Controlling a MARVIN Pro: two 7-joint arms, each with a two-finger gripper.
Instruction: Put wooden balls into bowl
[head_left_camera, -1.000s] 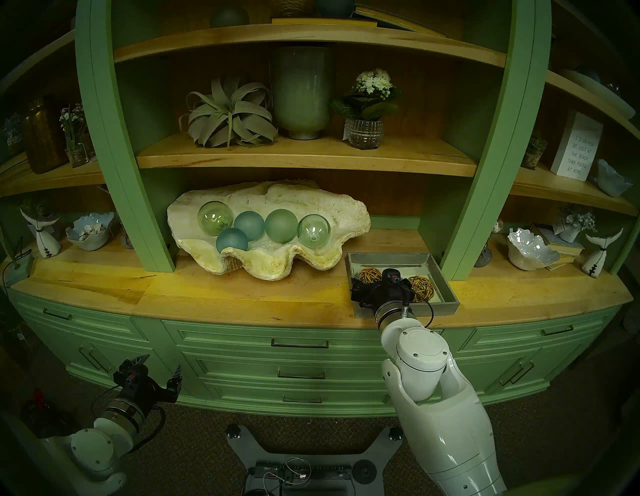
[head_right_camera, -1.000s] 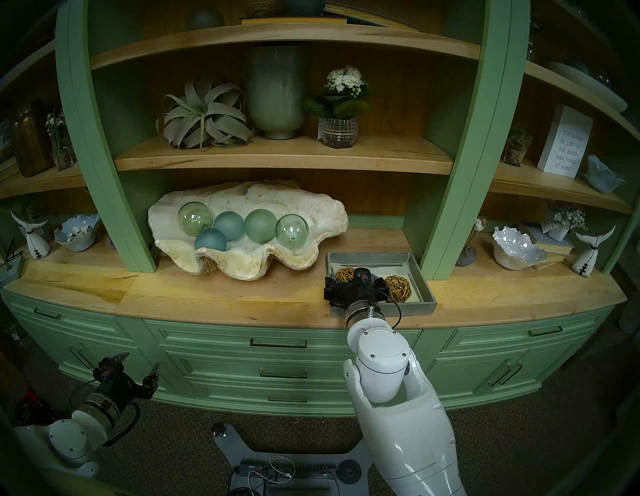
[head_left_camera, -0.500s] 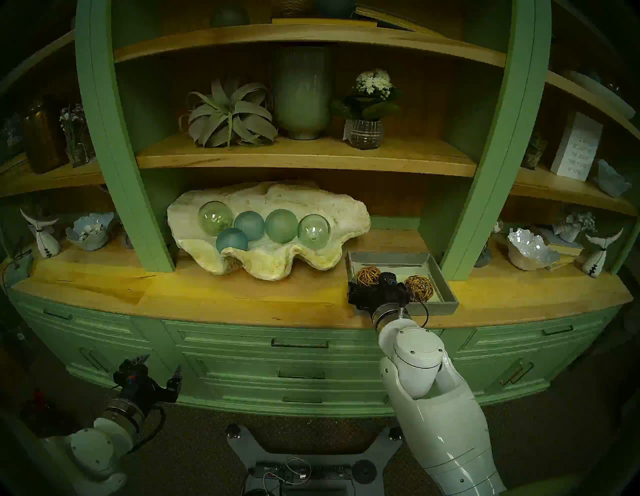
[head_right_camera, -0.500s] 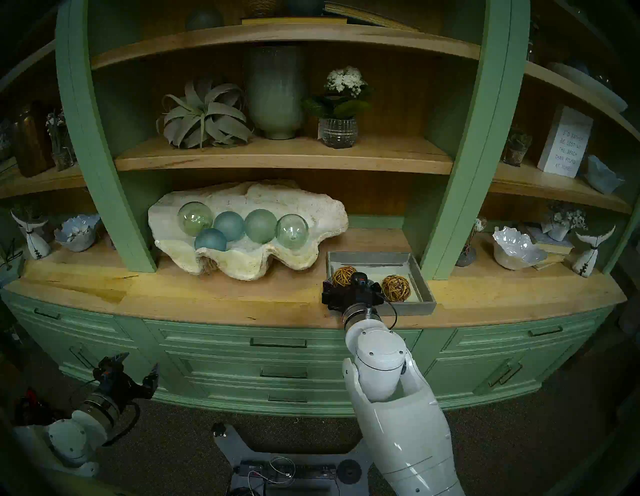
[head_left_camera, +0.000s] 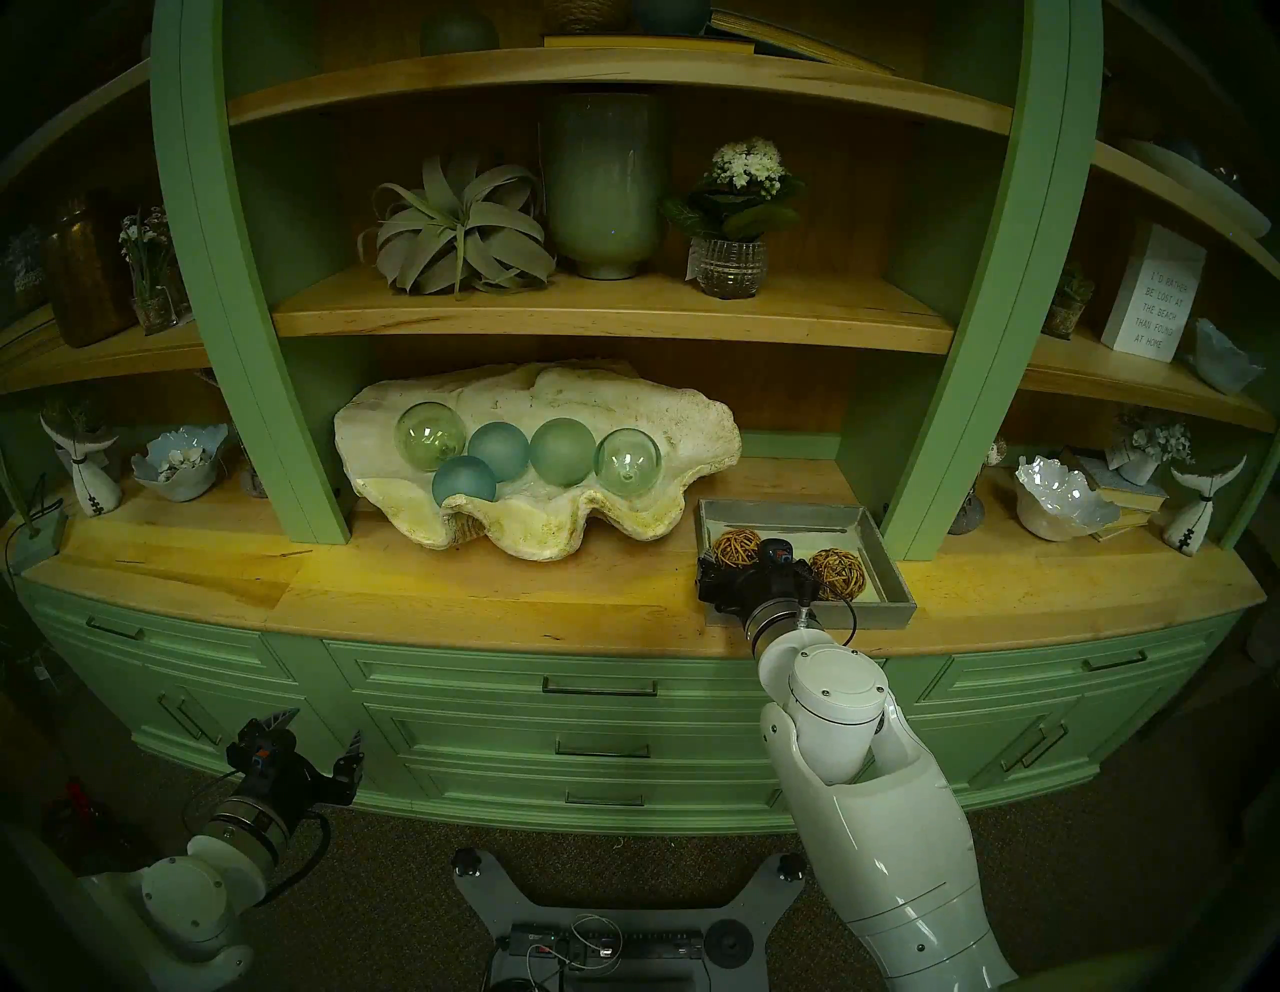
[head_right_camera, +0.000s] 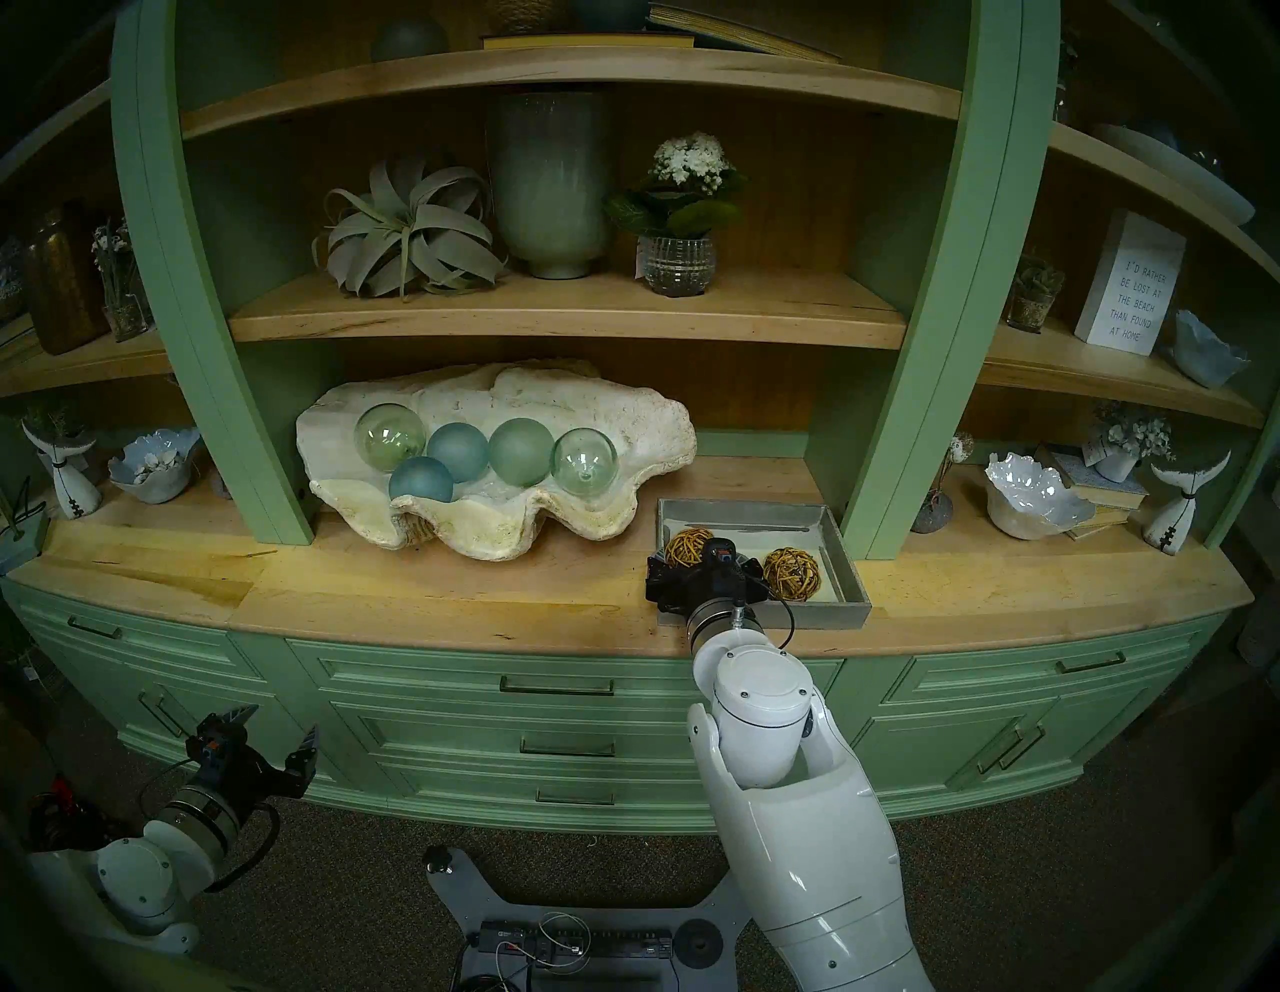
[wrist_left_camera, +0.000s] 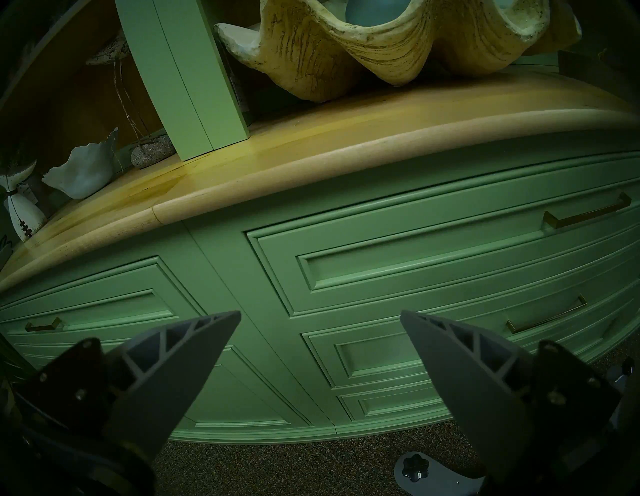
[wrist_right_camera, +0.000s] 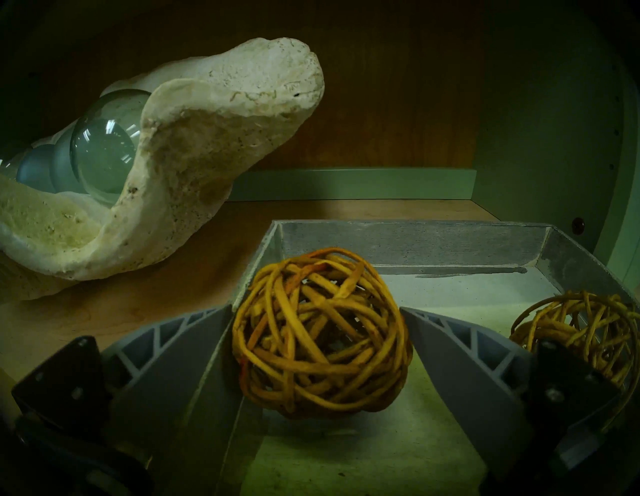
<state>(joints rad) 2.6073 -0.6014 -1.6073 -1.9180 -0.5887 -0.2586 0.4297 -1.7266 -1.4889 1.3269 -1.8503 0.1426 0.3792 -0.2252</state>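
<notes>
Since the earlier frames the right arm has crept slightly further over the near edge of the rectangular grey tray (head_left_camera: 893, 554), so more of the left woven brown-golden rattan ball (wrist_right_camera: 320, 332) now shows past the wrist in the head views; the tray with its balls has been nudged slightly back, and everything else on the wooden tabletop (head_left_camera: 485, 589) lies as it did.

The right end effector (wrist_right_camera: 317, 350) has its jaws spread wide, one grey finger outside the tray's left wall and the other inside the tray, with the left rattan ball sitting between them on the tray floor. The fingers (wrist_right_camera: 450, 350) flank the ball closely, but whether they touch it cannot be told. The second woven rattan ball (head_left_camera: 838, 573) rests in the same tray, to the right, apart from the first.

The very large cream-white clam shell with a wavy scalloped rim (head_left_camera: 554, 533) stands on the tabletop just left of the tray, and five smooth green and blue glass spheres (head_left_camera: 562, 450) lie in it. Neither rattan ball is in the shell.

The left end effector (wrist_left_camera: 320, 317) hangs low in front of the green drawer fronts (wrist_left_camera: 415, 263), its jaws apart and holding nothing, well away from the tray and the shell.
</notes>
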